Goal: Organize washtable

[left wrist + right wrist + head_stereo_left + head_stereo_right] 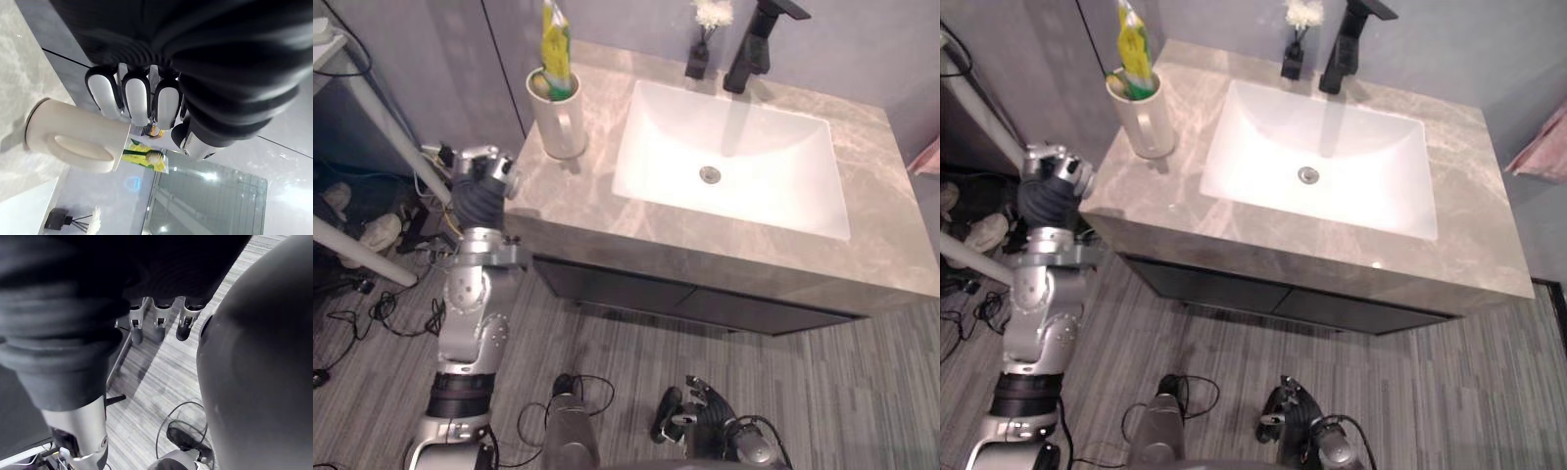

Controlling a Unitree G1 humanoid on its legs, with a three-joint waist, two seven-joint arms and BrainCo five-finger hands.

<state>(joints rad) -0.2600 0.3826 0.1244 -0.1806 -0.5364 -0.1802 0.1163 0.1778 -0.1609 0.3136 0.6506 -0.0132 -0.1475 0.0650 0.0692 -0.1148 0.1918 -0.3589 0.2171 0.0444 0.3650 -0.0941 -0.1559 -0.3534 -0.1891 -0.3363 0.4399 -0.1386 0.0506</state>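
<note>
Well, left eye view, washtable (pixel 891 245): a grey marbled top over dark drawer fronts (pixel 636 289), with a white sink (pixel 773 196) set into it.
Left eye view, back edge: a black tap (pixel 754 44) stands behind the sink, and a small dark bottle (pixel 698 59) with white sprigs stands just beside it on its left.
Left eye view, mug (pixel 558 117): cream, upright on the top's back left corner, handle toward the front, with a yellow tube (pixel 555 39) standing in it.
Left eye view, left hand (pixel 481 171): raised just off the top's left edge, near the mug but apart from it.
Left eye view, right hand (pixel 705 403): hanging low over the grey striped floor (pixel 862 392), well apart from the washtable.
Right eye view, right side: a pink cloth (pixel 1538 152) shows past the top's far right end.
Left wrist view, fingers (pixel 137 98): curled in together and holding nothing. The mug shows past them, untouched, with the tube poking out of its mouth.
Right wrist view, fingers (pixel 159 328): hanging loose and holding nothing, with the striped floor beyond them.
</note>
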